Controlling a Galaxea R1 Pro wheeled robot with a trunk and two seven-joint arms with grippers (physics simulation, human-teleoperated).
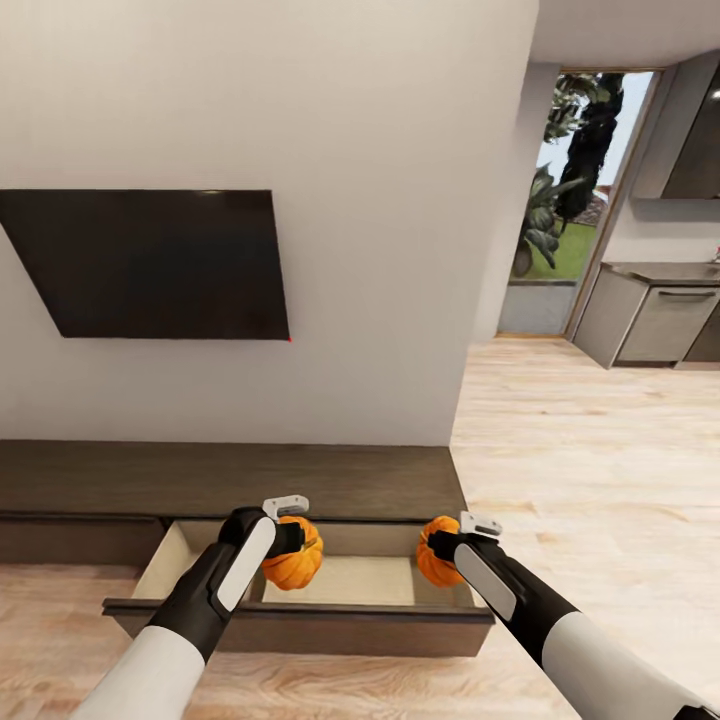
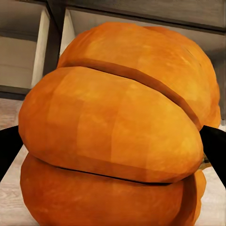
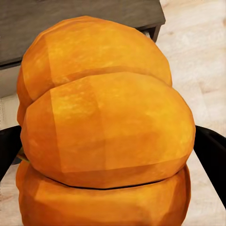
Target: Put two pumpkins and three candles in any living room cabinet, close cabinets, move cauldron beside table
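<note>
Below the wall TV, the long dark brown cabinet (image 1: 230,480) has one drawer (image 1: 350,580) pulled open, its pale inside showing. My left gripper (image 1: 290,545) is shut on an orange pumpkin (image 1: 293,565) (image 2: 113,136) held over the drawer's left half. At the drawer's right end my right gripper (image 1: 440,550) is shut on the second pumpkin (image 1: 435,552) (image 3: 106,136). Black fingers (image 2: 9,150) (image 3: 212,155) press each pumpkin's sides in the wrist views. Candles, cauldron and table are out of view.
A black TV (image 1: 150,262) hangs on the white wall above the cabinet. Light wood floor (image 1: 580,440) stretches to the right toward grey kitchen units (image 1: 660,320) and a glass door (image 1: 570,200). The drawer's dark front panel (image 1: 300,615) juts toward me.
</note>
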